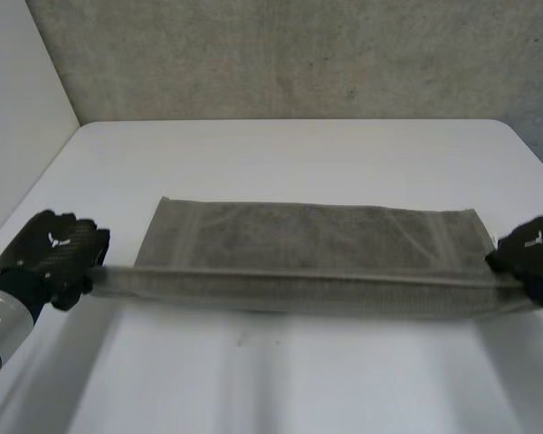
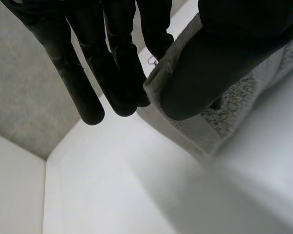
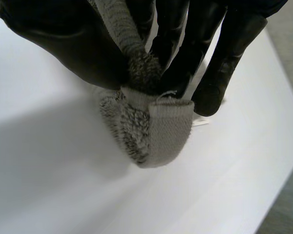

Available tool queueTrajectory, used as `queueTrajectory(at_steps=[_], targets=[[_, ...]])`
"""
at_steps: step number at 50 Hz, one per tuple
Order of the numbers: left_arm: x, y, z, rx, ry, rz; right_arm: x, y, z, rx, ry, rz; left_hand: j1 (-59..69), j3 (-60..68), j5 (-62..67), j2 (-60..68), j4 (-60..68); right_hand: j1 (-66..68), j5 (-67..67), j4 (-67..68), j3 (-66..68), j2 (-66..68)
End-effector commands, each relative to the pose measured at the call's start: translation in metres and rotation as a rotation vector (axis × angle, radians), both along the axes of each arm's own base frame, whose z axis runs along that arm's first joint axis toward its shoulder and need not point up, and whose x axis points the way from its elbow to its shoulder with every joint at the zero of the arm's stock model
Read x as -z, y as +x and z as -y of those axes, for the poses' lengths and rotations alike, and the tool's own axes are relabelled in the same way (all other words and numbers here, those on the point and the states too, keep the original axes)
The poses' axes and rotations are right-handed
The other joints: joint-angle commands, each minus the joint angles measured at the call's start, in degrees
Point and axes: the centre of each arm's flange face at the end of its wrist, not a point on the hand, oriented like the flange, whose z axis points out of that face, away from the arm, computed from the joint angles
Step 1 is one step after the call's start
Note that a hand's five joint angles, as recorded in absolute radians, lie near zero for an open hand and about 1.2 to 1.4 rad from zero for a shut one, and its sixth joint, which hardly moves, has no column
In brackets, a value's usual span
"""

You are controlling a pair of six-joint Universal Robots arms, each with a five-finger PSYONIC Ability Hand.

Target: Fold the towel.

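Grey towel (image 1: 308,237), taut between left hand (image 1: 54,249) and right hand (image 1: 536,255), each pinching a corner. Carry both forward evenly, keeping that tension.

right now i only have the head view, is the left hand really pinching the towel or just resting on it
observer: Pinching. Its wrist view shows the left hand clamping the towel edge between thumb and straight fingers.
operator: and the other side
observer: The right hand pinches its end between thumb and fingers too.
operator: clean corner grab
observer: No, that corner is bunched and curls over below the fingertips.
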Motion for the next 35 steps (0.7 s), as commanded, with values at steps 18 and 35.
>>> queueTrajectory(at_steps=[18, 35], targets=[[0.061, -0.078, 0.186, 0.014, -0.13, -0.094, 0.056, 0.06, 0.139, 0.072, -0.272, 0.051, 11.7, 10.3, 11.0, 10.3, 10.3, 3.2, 2.2, 3.4, 2.9, 3.7], [0.069, -0.095, 0.188, 0.042, -0.131, -0.12, 0.056, 0.056, 0.167, 0.255, -0.396, 0.177, -58.3, -59.7, -59.0, -59.7, -59.7, -66.8, -67.8, -66.6, -67.1, -66.3]])
